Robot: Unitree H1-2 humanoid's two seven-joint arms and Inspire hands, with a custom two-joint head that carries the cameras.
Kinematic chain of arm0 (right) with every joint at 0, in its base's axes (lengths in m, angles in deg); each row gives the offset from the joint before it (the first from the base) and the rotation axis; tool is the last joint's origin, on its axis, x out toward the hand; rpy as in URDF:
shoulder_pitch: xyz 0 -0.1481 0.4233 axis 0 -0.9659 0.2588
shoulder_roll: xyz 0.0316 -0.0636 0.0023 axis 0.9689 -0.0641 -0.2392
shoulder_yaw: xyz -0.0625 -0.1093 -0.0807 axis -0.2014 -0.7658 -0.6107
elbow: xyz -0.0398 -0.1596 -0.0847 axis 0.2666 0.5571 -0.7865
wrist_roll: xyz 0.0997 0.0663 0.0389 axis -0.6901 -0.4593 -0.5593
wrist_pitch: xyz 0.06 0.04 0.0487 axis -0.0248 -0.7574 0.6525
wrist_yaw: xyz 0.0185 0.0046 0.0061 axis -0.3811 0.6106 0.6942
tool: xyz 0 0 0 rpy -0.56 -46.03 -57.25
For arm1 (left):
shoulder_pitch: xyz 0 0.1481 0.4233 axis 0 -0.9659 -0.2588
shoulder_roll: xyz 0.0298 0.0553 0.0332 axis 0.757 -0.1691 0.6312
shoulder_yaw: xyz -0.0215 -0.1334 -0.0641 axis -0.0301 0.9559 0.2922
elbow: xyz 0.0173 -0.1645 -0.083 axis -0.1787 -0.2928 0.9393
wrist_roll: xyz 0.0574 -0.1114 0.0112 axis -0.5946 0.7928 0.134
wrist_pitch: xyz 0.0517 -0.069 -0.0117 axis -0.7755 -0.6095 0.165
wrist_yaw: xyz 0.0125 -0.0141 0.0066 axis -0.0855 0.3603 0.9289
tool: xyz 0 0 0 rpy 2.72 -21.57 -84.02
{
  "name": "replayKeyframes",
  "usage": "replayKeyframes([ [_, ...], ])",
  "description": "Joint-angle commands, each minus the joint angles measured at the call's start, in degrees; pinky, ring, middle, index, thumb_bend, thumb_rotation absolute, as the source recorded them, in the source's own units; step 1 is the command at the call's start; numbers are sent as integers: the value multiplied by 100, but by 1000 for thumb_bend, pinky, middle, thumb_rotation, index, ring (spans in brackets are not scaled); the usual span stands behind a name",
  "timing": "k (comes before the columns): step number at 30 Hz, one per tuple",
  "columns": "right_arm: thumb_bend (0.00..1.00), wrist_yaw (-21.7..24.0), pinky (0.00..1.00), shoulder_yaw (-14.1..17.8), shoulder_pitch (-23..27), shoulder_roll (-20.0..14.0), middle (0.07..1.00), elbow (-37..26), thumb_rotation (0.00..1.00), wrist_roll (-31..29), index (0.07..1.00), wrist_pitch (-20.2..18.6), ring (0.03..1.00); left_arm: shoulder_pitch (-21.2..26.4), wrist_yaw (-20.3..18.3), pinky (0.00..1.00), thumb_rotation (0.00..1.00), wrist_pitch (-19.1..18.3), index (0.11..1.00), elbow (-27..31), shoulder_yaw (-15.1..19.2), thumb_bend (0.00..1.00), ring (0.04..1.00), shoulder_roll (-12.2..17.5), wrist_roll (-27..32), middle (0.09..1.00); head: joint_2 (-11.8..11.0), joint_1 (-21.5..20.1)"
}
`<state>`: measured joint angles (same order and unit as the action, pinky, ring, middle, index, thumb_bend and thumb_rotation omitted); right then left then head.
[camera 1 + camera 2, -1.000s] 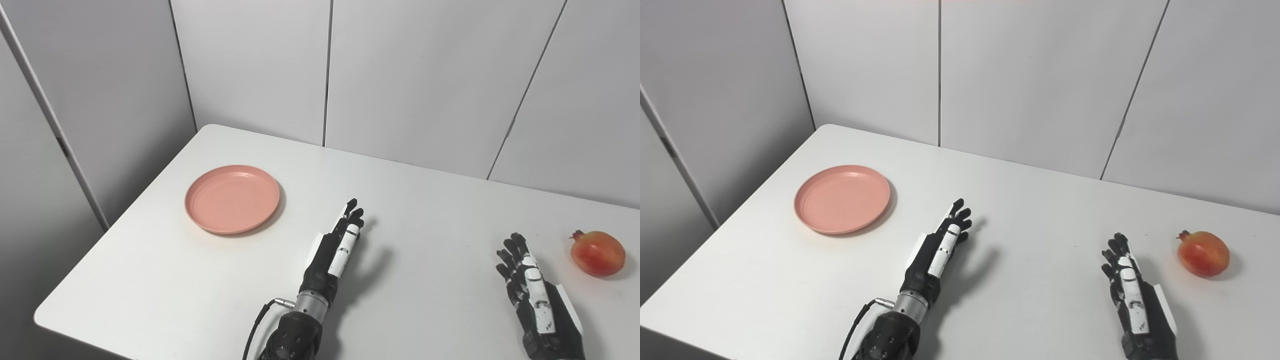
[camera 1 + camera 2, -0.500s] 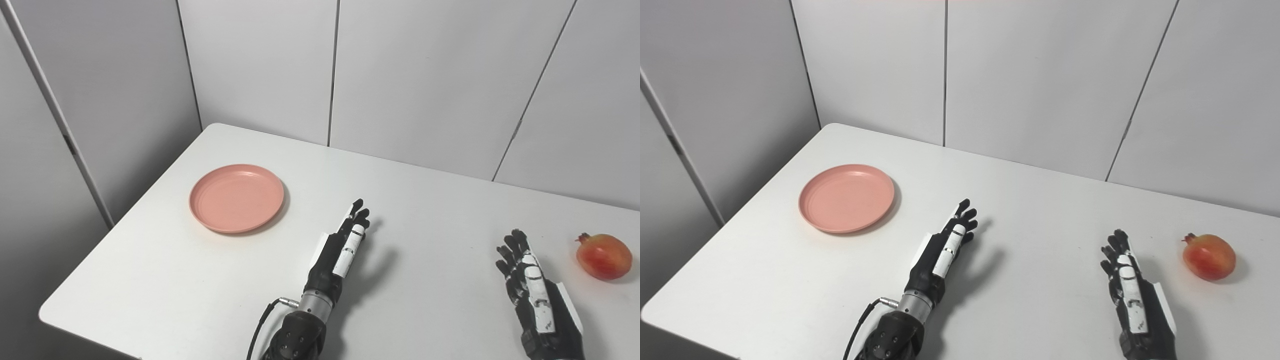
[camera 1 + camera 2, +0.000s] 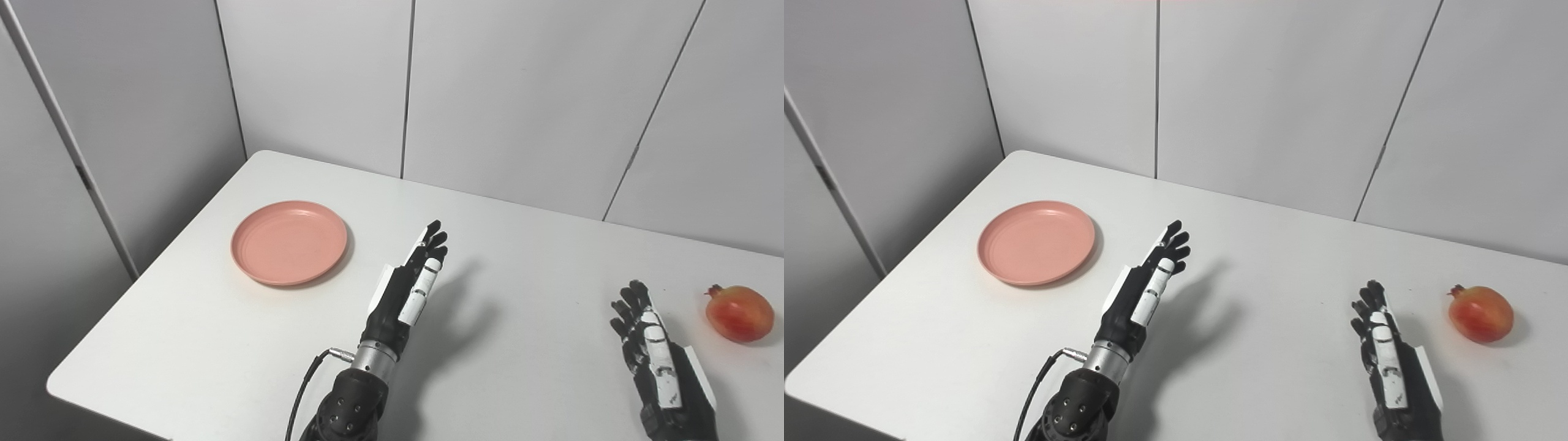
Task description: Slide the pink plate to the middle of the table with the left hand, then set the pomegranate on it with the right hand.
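White table (image 3: 527, 245), bare stretch between both hands. Pink plate (image 3: 289, 242) near left edge, apart from left hand (image 3: 409, 288), which hangs empty, fingers straight. Pomegranate (image 3: 738, 313) near right edge, just beyond right hand (image 3: 650, 343), also empty, fingers spread.

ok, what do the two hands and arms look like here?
Both hands, left hand and right hand, are black with white finger segments and white side plates. The left wrist has a silver metal collar with a black cable plugged in, above a black forearm with small screws.
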<state>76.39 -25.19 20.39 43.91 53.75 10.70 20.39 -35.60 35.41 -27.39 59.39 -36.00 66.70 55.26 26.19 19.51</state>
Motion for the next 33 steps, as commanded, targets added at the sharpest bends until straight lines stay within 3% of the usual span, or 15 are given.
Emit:
replayKeyframes([
  [1, 128, 4, 1000, 21, 145, -3, 1000, -113, 1000, -32, 1000, 86, 1000, 262, 5, 916, 1000, -2, 943, 284, -38, 399, 927, 20, -130, 947, 9, 1],
  [11, 126, 16, 1000, 21, 178, 18, 1000, -31, 1000, -56, 1000, 147, 1000, 578, 7, 929, 1000, -157, 933, 804, 113, 460, 928, 213, -173, 944, -17, 39],
  [17, 127, -11, 1000, 13, 174, 12, 1000, -65, 1000, -15, 1000, 86, 1000, 841, 38, 911, 1000, -146, 935, 950, 324, 424, 927, 389, -184, 944, -18, 64],
  [23, 113, -31, 1000, 11, 164, 28, 1000, -132, 1000, -29, 1000, 23, 1000, 1119, -8, 942, 1000, -106, 941, 908, 670, 426, 938, 675, 64, 953, -10, 87],
  [28, 108, -31, 1000, 27, 174, 38, 1000, -106, 1000, -58, 1000, 42, 1000, 1308, 61, 952, 1000, -306, 948, 854, 1089, 469, 940, 895, 379, 956, -18, 116],
  [33, 122, -27, 1000, 37, 188, 30, 1000, -56, 1000, -70, 1000, 66, 1000, 1447, 192, 936, 1000, -405, 937, 927, 1448, 409, 932, 945, 595, 946, -19, 119],
])
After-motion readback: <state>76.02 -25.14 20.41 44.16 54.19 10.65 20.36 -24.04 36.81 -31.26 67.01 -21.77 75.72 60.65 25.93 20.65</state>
